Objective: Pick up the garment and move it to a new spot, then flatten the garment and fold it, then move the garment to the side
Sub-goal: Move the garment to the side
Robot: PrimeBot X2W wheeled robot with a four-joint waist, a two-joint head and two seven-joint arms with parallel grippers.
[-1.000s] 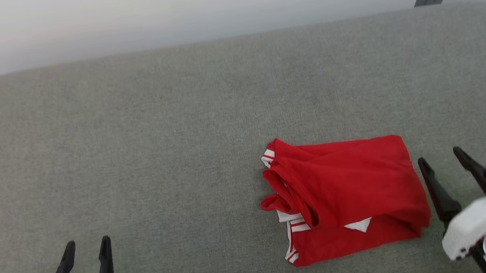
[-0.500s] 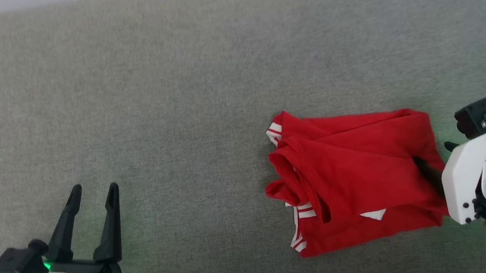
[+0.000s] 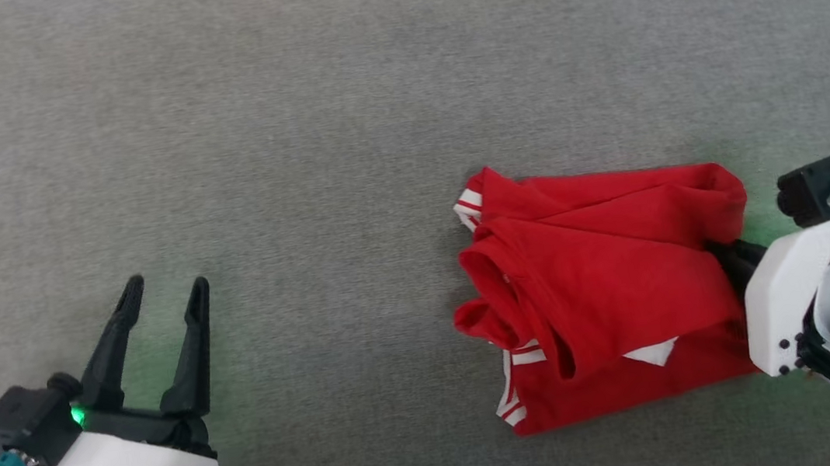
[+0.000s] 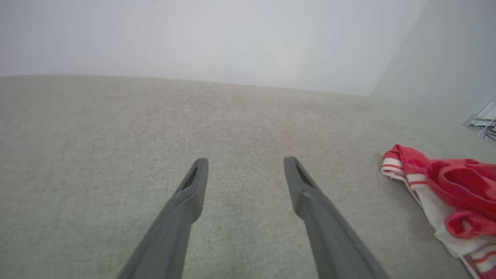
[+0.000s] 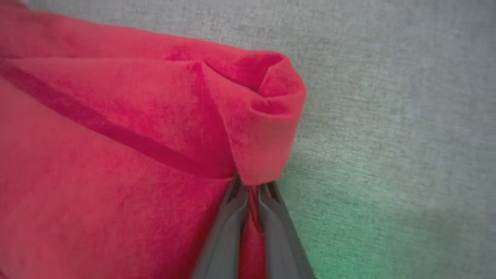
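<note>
Head camera tipped down onto the grey cushion [image 3: 277, 123]; that was the view moving, not the things. Red shirt [image 3: 608, 281] lay bunched on the cushion at the robot's right, its right edge now rucked up into a fold. Right gripper [image 3: 732, 259] had come in from just beside it and pinched that edge, fingers pressed together on cloth. Left gripper [image 3: 165, 286] stayed spread, well apart from the shirt. Judged: grasp made, lift to a new spot next.
</note>
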